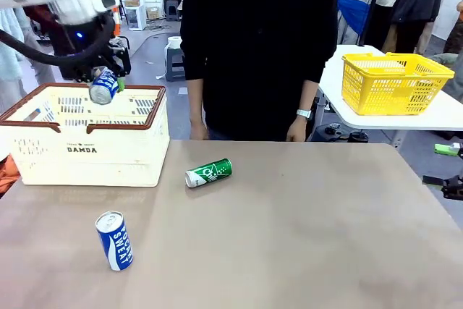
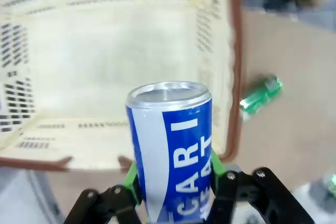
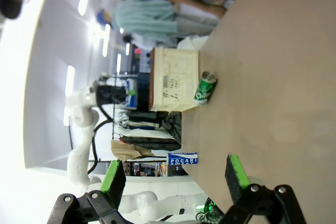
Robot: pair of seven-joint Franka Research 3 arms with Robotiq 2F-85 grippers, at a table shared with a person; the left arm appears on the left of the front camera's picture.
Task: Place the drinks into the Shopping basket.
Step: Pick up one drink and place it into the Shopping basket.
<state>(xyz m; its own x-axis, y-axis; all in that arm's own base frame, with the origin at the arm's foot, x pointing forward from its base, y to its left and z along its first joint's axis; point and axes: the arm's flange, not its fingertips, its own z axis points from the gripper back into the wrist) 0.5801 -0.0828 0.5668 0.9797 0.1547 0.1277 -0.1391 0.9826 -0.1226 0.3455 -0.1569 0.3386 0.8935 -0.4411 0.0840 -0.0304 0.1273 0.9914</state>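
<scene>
Basket (image 1: 87,151) far left, held can (image 1: 105,86) above it; second can (image 1: 208,173) just right; third can (image 1: 115,241) nearer, maybe tilted.

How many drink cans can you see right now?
3. A blue-and-white can is held by the left gripper over the Shopping basket; a green can lies on the table beside the basket; another blue-and-white can stands nearer the front. Others may sit hidden in the basket.

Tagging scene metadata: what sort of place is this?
Probably an indoor robot test space staged like a shop: Shopping basket and green can on the worktable, yellow basket on a side table.
</scene>
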